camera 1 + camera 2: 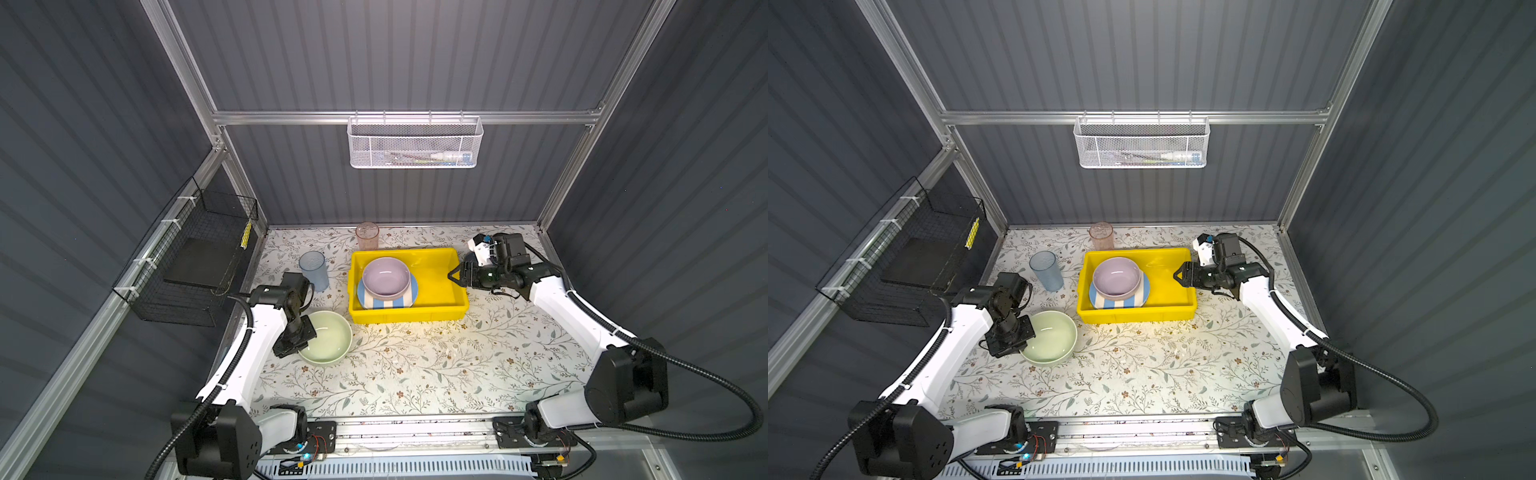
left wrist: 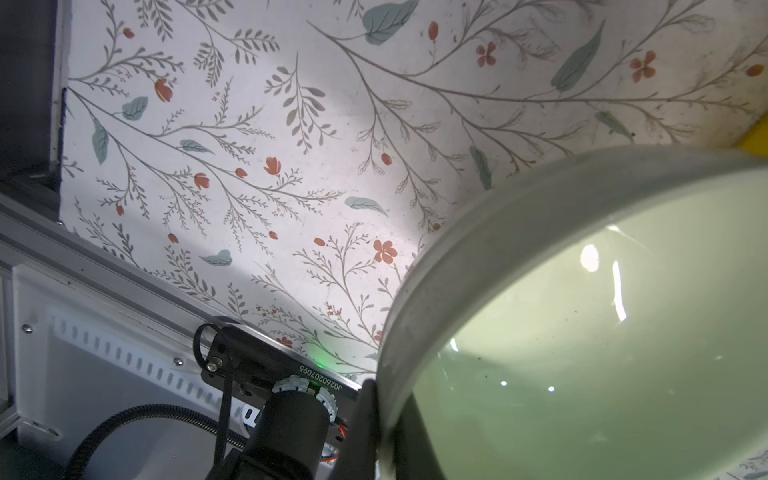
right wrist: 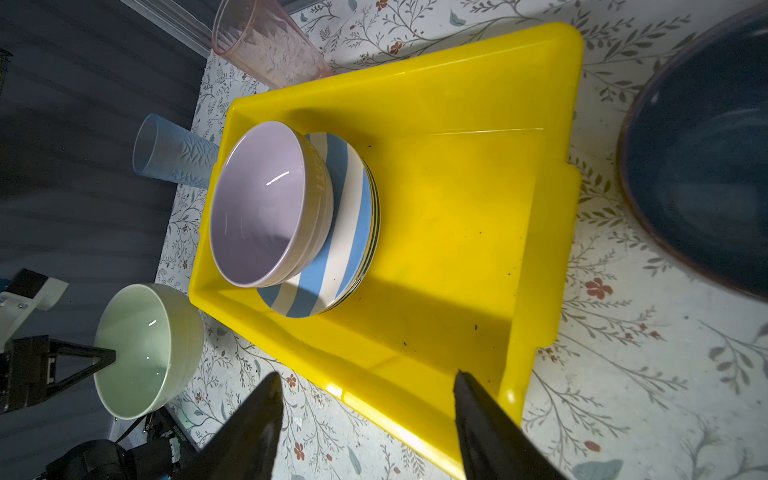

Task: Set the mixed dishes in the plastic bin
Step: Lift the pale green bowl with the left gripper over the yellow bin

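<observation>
— Surface, room?
— Floral bench (image 1: pixel 415 374), grey walls (image 1: pixel 395 62); bin (image 1: pixel 440 291) mid-bench.
— Jaws?
— Left jaws clenched on green bowl (image 1: pixel 328 336)'s rim; right jaws released by bin. Blue bowl (image 3: pixel 698 166) cut off.

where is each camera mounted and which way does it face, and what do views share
Top views: high at the front, looking down and back over the whole table; both arms show.
Left wrist: on the left arm, looking along the left gripper, shut on the rim of the green bowl; gripper fingers show.
Right wrist: on the right arm, looking past the open right gripper across the bin to the lilac bowl; its fingertips show.
Shared: both wrist views show the green bowl and bin.
</observation>
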